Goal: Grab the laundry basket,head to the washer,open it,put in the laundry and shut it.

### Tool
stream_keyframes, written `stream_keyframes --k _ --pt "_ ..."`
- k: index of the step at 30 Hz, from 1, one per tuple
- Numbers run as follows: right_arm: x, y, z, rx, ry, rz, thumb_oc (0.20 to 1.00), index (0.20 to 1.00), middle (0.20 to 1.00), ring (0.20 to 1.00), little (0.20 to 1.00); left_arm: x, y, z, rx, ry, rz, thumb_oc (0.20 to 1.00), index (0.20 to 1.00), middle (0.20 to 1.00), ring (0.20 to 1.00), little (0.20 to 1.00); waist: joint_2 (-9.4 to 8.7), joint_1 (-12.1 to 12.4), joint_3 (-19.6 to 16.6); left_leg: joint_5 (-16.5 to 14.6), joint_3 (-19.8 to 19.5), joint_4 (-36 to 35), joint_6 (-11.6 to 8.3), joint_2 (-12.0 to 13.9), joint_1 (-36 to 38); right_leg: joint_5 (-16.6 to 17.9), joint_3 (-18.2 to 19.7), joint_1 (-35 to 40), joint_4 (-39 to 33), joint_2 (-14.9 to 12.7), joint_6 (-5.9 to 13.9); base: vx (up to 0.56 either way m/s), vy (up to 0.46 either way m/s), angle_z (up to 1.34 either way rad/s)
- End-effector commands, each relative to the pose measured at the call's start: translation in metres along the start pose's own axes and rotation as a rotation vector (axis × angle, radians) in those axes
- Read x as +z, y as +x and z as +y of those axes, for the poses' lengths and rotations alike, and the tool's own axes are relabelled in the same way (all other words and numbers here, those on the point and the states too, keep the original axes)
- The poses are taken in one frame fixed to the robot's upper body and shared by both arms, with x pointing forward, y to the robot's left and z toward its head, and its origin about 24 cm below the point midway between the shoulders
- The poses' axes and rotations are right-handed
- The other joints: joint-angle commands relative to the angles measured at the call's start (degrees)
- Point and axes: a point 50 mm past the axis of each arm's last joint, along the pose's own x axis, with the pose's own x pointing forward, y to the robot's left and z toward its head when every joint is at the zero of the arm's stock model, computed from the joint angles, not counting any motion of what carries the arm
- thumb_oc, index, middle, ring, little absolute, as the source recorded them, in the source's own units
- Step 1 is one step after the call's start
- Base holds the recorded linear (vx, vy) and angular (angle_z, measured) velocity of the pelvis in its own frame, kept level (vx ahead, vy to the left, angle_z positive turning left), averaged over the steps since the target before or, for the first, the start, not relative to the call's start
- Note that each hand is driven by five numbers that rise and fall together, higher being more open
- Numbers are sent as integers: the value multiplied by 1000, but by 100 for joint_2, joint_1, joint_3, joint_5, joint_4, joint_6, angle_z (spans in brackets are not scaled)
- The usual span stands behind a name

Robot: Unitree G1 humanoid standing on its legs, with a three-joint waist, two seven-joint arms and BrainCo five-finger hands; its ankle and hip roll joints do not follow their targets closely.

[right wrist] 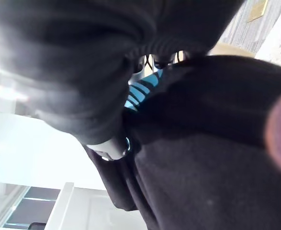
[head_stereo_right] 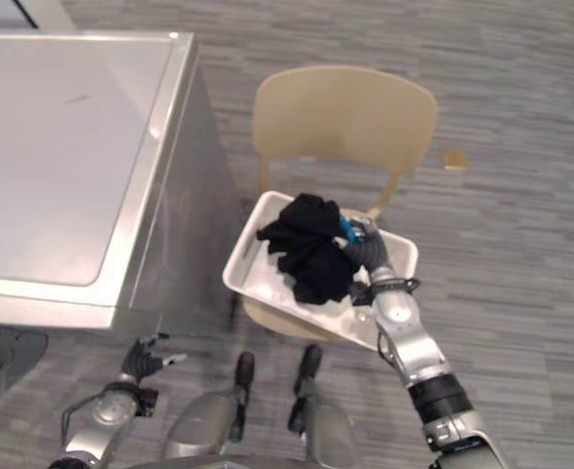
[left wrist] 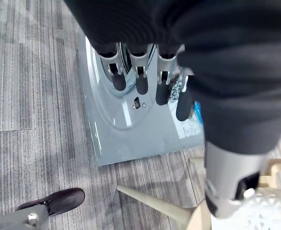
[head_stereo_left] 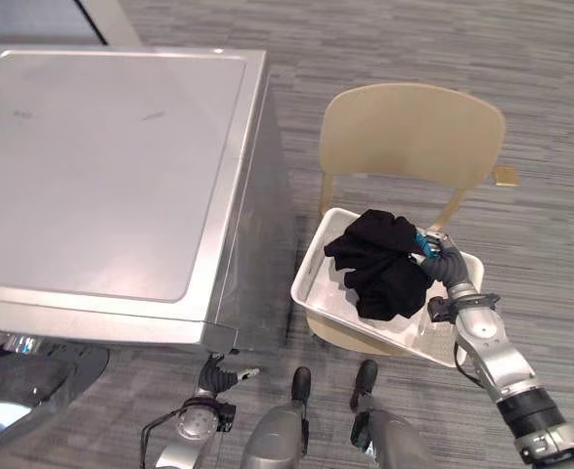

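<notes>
A white laundry basket (head_stereo_left: 309, 293) rests on the seat of a tan chair (head_stereo_left: 409, 132). A bunched heap of black laundry (head_stereo_left: 379, 262) with a blue striped piece (right wrist: 142, 93) rises out of it. My right hand (head_stereo_left: 445, 262) is at the heap's right side inside the basket, its fingers curled into the black cloth. The silver washer (head_stereo_left: 110, 166) stands to the left of the chair. Its round door (head_stereo_left: 18, 391) juts out from the front at the lower left. My left hand (head_stereo_left: 215, 375) hangs low in front of the washer with straight fingers (left wrist: 138, 72) and holds nothing.
The chair stands close against the washer's right side, with only a narrow gap between them. A small tan square (head_stereo_left: 506, 176) lies on the grey carpet to the right of the chair's back. Chair legs (left wrist: 154, 203) show near the washer's front (left wrist: 130, 129).
</notes>
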Motion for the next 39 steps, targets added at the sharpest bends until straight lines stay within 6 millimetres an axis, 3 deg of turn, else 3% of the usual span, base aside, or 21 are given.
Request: stream_keyframes --k 1,3,5,7,8,9,11,12,13,14,15,17,20,22,26,31,32,34,37,38,39 --pt "32 -6 -13 -49 81 -191 200 200 200 200 200 33 8 13 37 23 -152 1000 1000 1000 1000 1000 25 79 -403 87 -307 51 -114 -78 -476 -1353 525 229 1315 16 356 -142 -191 58" --pt "32 -16 -22 -87 18 -200 200 200 200 200 200 29 6 17 46 44 -140 1000 1000 1000 1000 1000 30 30 -604 223 -609 69 -146 -137 -665 -1359 1047 437 1667 182 356 -148 -247 62" --pt "34 -18 -21 -88 -3 -209 200 200 200 200 200 34 3 19 54 57 -172 1000 1000 1000 1000 1000 1 70 -757 402 -831 69 -264 -195 -895 -1851 1450 947 1171 368 164 -120 -241 95" --pt "37 -13 -18 -80 10 -224 200 200 200 200 200 38 4 20 62 50 -185 1000 1000 1000 1000 1000 17 138 -784 584 -891 38 -384 -181 -1002 -1941 1464 1059 925 450 70 -166 -220 74" --pt "42 -8 -19 -89 0 -246 200 200 200 200 200 45 6 19 67 44 -216 1000 1000 1000 1000 1000 104 225 -794 881 -918 -104 -568 -110 -1222 -2082 1372 1153 505 606 -65 -301 -265 68" --pt "46 -5 -19 -87 -7 -265 200 200 200 200 200 52 6 18 71 20 -243 1000 1000 1000 1000 1000 174 199 -767 1003 -966 -265 -628 -79 -1252 -2060 1300 1150 378 730 -124 -387 -302 93" --pt "50 -2 -21 -87 -21 -278 200 200 200 200 200 61 7 15 70 4 -281 1000 1000 1000 1000 1000 211 149 -700 882 -732 -330 -611 -68 -1318 -1925 1142 1064 293 739 -152 -339 -108 94" --pt "55 0 -18 -63 -13 -294 200 200 200 200 200 74 4 13 56 -6 -343 1000 1000 1000 1000 1000 147 63 -676 618 -307 -125 -471 -43 -1228 -1758 916 970 205 605 -116 -310 -29 38" --pt "55 0 -18 -63 -13 -294 200 200 200 200 200 74 4 13 56 -6 -343 1000 1000 1000 1000 1000 160 65 -684 623 -310 -116 -473 -29 -1248 -1736 917 958 192 620 -117 -351 -38 27" --pt "60 -1 -13 -26 23 -316 200 200 200 200 200 87 1 12 32 8 -409 1000 1000 1000 1000 1000 56 29 -687 325 -262 358 -372 -84 -1127 -1562 766 909 57 467 -86 -164 -26 65" --pt "60 -1 -13 -26 23 -316 200 200 200 200 200 87 1 12 32 8 -409 1000 1000 1000 1000 1000 66 25 -694 328 -270 372 -373 -77 -1150 -1543 760 900 46 476 -86 -213 -42 77" --pt "65 -1 -10 7 54 -335 200 200 200 200 200 99 -3 7 2 19 -470 1000 1000 1000 1000 1000 -30 -40 -731 -91 -196 780 -296 -133 -953 -1462 599 864 -23 339 -72 -126 -21 60" --pt "71 -4 -2 62 114 -360 200 200 200 200 200 116 -7 -5 -60 31 -547 1000 1000 1000 1000 1000 -68 -205 -889 -513 56 863 -252 6 -396 -1448 311 826 -93 246 -65 -71 12 42" --pt "73 -5 -1 75 135 -368 200 200 200 200 200 123 -10 -10 -88 32 -579 1000 1000 1000 1000 1000 -52 -288 -967 -501 142 706 -254 73 -213 -1424 196 823 -130 246 -55 7 48 61" --pt "87 -6 23 172 304 -419 200 200 200 200 200 153 -14 -44 -208 51 -693 1000 1000 1000 1000 1000 -37 -372 -1265 -406 140 13 -280 2 168 -1311 -90 1057 -371 244 7 54 99 78" --pt "104 -4 61 319 434 -447 200 200 200 200 200 189 -19 -62 -206 87 -827 1000 1000 1000 1000 1000 -68 -362 -1410 -340 85 -396 -251 -48 491 -1229 -36 1203 -476 250 56 13 84 12" --pt "104 -4 61 319 435 -448 200 200 200 200 200 190 -18 -61 -205 87 -828 1000 1000 1000 1000 1000 -69 -361 -1403 -337 87 -406 -250 -48 501 -1229 -34 1207 -476 251 56 10 48 -2" --pt "110 -6 85 406 598 -426 200 200 200 200 200 210 -21 -75 -208 85 -889 1000 1000 1000 1000 1000 -78 -363 -1485 -329 99 -507 -249 -72 594 -1196 -19 1259 -515 246 88 5 83 -2" --pt "112 -9 106 476 721 -384 200 200 200 200 200 228 -23 -85 -201 60 -937 1000 1000 1000 1000 1000 -87 -369 -1523 -328 88 -510 -258 -93 594 -1158 -20 1273 -533 230 114 -20 62 -2" --pt "113 -10 111 496 743 -377 200 200 200 200 200 233 -24 -86 -194 46 -952 492 492 492 492 492 -90 -367 -1523 -324 93 -510 -264 -94 592 -1146 -27 1268 -529 221 121 -19 36 -1" --pt "114 -12 115 509 752 -373 200 200 200 200 200 238 -25 -86 -184 26 -965 200 200 200 200 200 -91 -366 -1525 -316 97 -510 -269 -95 589 -1135 -33 1269 -539 214 132 -21 34 1"
